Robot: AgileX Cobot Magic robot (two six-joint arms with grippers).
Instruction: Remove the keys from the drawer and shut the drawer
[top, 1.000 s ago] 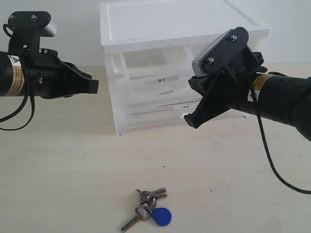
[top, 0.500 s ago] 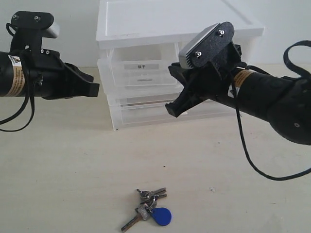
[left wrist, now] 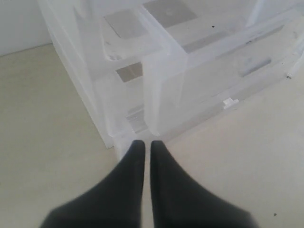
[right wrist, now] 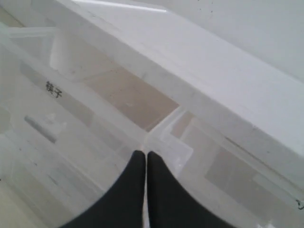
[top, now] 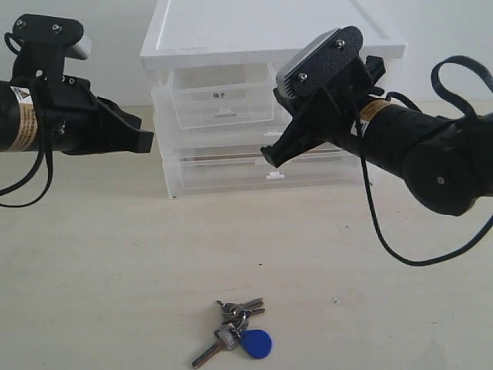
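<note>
Exterior view: the left gripper [top: 145, 137] is hanging above the worktop [top: 92, 254] at the left, pointing toward the white drawer cabinet [top: 254, 35] and standing apart from it. In the left wrist view the fingers [left wrist: 133, 156] are lying pressed together with only a thin line between them, so this gripper is closed and is gripping nothing.

The cabinet is standing at the back centre of the worktop. The drawer [top: 223, 108], a half-width translucent unit, is occupying the left half of the upper row. It is carrying a white label [top: 222, 95] with black characters and is projecting forward of the cabinet front, so it is standing partly open.

The keys [top: 235, 333] are lying on the worktop at the front centre, well apart from the cabinet and from both grippers. Their blue fob [top: 256, 344] is resting flat at the right of the bunch.

The right gripper [top: 269, 156] is hovering just in front of the cabinet, beside the right end of the drawer. In the right wrist view its fingers [right wrist: 135, 180] are meeting tip to tip, closed on nothing, with the tips lying at the drawer's upper corner; whether they are touching it cannot be told.
</note>
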